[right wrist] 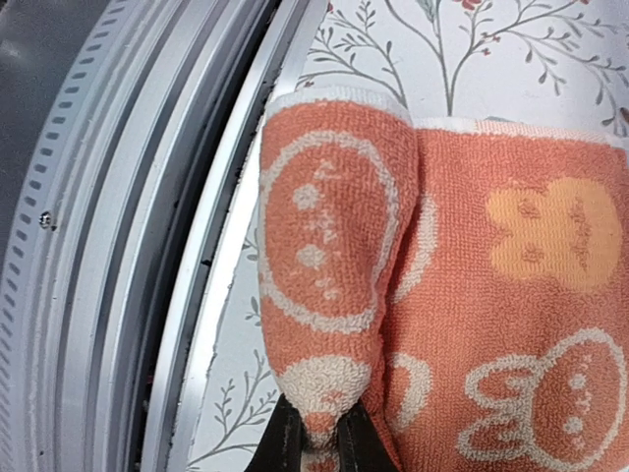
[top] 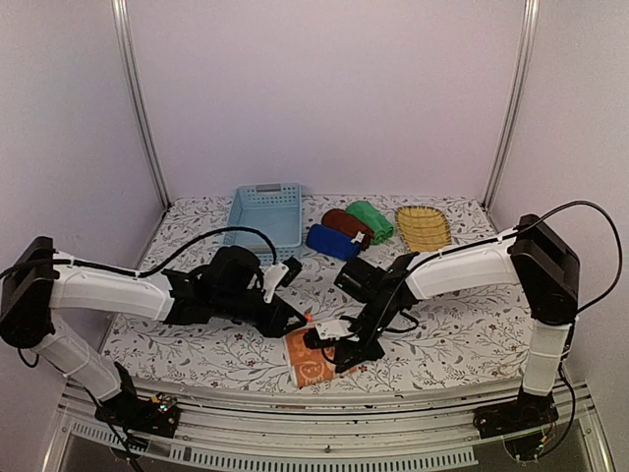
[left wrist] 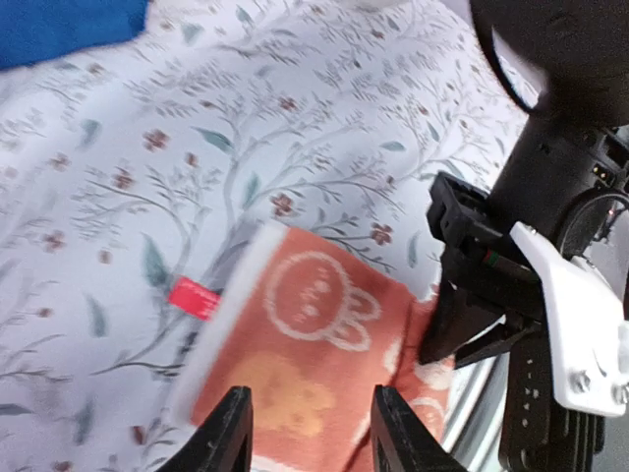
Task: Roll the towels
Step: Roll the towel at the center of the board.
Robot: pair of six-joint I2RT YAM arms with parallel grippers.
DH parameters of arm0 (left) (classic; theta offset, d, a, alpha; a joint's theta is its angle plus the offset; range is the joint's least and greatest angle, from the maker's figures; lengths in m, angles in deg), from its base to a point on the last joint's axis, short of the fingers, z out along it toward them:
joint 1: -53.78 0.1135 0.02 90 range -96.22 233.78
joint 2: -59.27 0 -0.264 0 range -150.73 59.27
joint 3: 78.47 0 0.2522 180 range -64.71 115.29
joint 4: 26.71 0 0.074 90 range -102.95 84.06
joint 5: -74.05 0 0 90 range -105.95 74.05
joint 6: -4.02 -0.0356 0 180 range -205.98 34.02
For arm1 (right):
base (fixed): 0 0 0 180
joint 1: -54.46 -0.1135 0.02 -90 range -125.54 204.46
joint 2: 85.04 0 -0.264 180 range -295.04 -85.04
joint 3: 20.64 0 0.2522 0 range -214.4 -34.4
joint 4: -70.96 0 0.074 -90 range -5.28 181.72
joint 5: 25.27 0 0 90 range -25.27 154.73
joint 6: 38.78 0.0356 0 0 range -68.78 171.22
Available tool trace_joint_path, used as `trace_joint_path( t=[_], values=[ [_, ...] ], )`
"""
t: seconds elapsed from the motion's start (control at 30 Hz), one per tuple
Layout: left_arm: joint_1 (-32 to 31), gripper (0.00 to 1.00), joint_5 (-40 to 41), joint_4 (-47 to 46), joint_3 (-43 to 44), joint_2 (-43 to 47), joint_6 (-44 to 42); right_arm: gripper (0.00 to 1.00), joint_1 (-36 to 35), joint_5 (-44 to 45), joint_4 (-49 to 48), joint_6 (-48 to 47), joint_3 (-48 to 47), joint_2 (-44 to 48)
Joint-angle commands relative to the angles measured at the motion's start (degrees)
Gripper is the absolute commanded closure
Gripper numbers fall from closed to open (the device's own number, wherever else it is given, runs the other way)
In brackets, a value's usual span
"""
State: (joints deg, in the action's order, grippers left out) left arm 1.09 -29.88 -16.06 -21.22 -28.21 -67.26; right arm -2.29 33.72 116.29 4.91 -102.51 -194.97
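Observation:
The orange towel [top: 310, 362] with white bunny pattern lies at the table's near edge, partly rolled. My right gripper [top: 339, 356] is shut on the rolled end of this orange towel [right wrist: 329, 285], fingertips pinching the fold [right wrist: 316, 447]. My left gripper [left wrist: 309, 433] is open just above the flat part of the orange towel [left wrist: 305, 344], its fingers [left wrist: 231, 433] apart with nothing between them. The right gripper's black fingers [left wrist: 462, 315] show at the towel's right in the left wrist view. Rolled dark blue [top: 332, 241], maroon [top: 346, 223] and green [top: 371, 220] towels lie at the back.
A light blue plastic basket [top: 265, 214] stands at the back left, a yellow wicker tray [top: 423, 227] at the back right. The metal rail of the table's near edge [right wrist: 128, 246] runs right beside the orange towel. The floral tablecloth [left wrist: 197, 147] covers the table.

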Motion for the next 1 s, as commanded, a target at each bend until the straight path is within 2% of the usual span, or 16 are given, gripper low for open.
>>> trace_joint_path(
  t=[0.0, 0.17, 0.33, 0.4, 0.57, 0.73, 0.97],
  values=[
    [0.1, 0.53, 20.4, 2.3, -4.6, 9.1, -0.6, 0.93, 1.4, -8.4, 15.5, 0.4, -6.1, -8.0],
    [-2.4, 0.55, 23.0, -2.5, -11.0, 19.9, -3.7, 0.93, 5.6, -17.3, 24.7, 1.0, -14.7, -16.7],
    [-14.6, 0.55, 28.8, -5.1, -15.2, 26.1, -11.8, 0.93, 9.3, -23.0, 30.9, -0.5, -19.8, -22.7],
    [-18.2, 0.54, 28.3, -7.2, -17.0, 26.1, -14.1, 0.93, 10.1, -24.5, 32.6, -1.1, -20.8, -24.0],
    [-21.2, 0.53, 22.9, -5.8, -13.4, 17.7, -19.7, 0.93, 10.3, -25.5, 33.9, -1.8, -21.9, -27.4],
    [-23.9, 0.53, 24.1, -4.0, -7.0, 6.8, -25.4, 0.93, 10.4, -24.4, 33.9, -0.1, -23.2, -28.3],
    [-24.1, 0.52, 25.7, -1.5, 0.1, -5.3, -30.9, 0.93, 10.5, -24.7, 34.6, 1.7, -24.1, -29.2]
  ],
)
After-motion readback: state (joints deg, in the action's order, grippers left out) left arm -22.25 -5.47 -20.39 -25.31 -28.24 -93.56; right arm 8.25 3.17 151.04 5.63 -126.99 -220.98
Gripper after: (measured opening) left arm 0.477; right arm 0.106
